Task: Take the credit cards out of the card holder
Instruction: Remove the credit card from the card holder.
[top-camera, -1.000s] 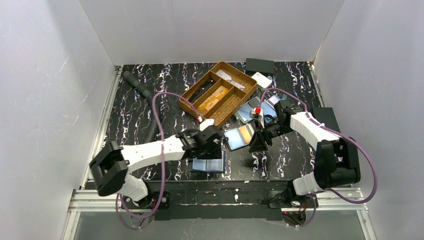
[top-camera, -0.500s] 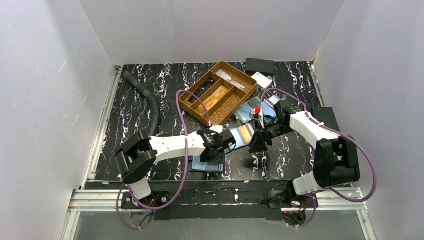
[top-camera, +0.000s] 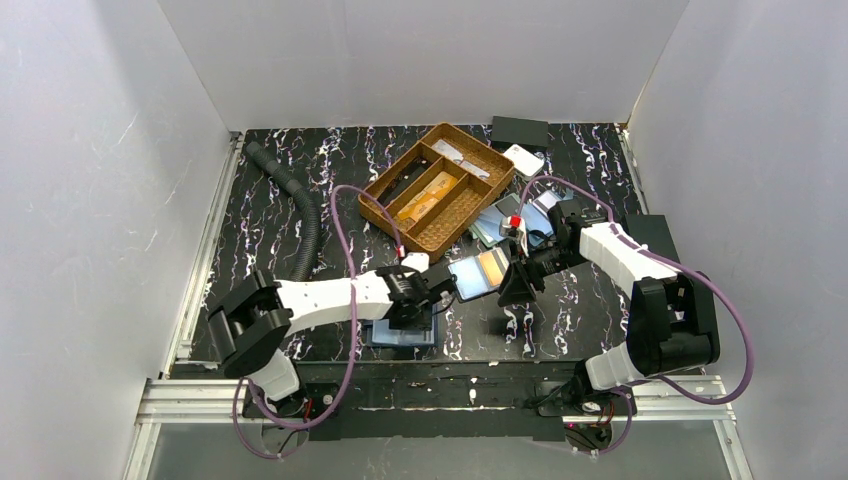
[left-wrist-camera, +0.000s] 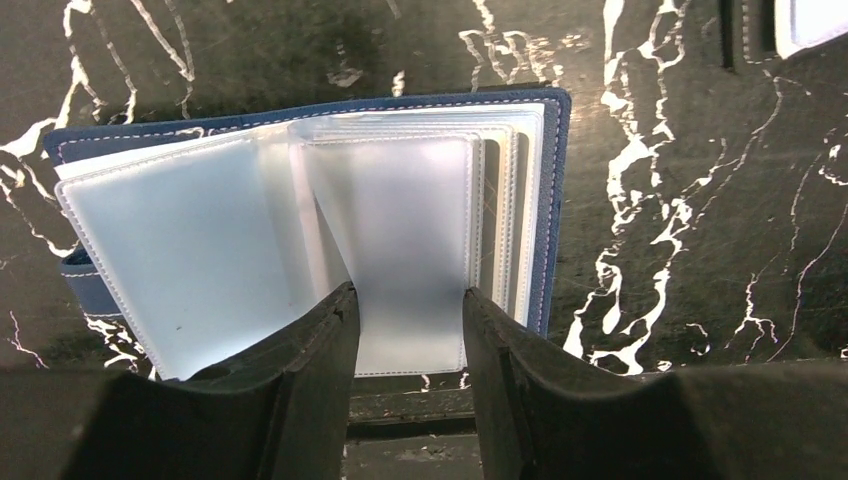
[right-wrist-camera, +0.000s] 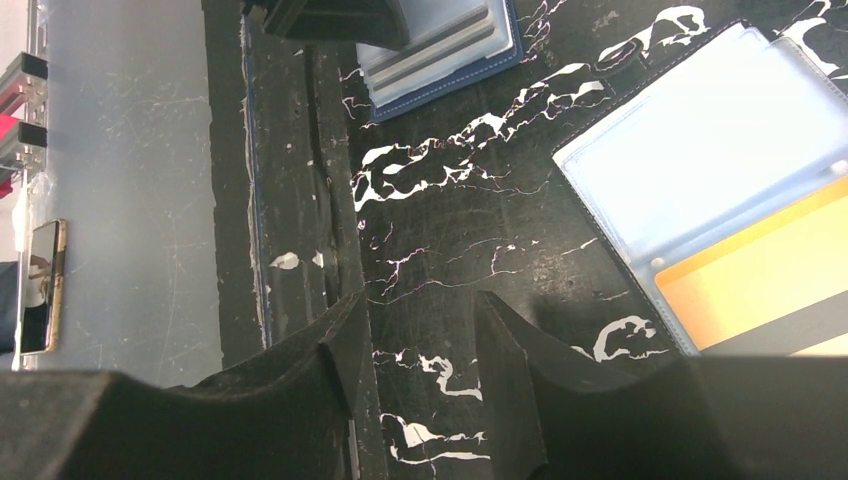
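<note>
Credit card (right-wrist-camera: 760, 275), orange and sleeved, lies at ten o'clock of your empty half-open right gripper (right-wrist-camera: 420, 305) while your left gripper (left-wrist-camera: 408, 295) hovers part-open over the blue holder (left-wrist-camera: 553, 200).

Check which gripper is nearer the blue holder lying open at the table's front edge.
Left. The left gripper hangs directly over the blue holder, fingers either side of a clear sleeve. The right gripper is off to its right, over the tabletop.
</note>
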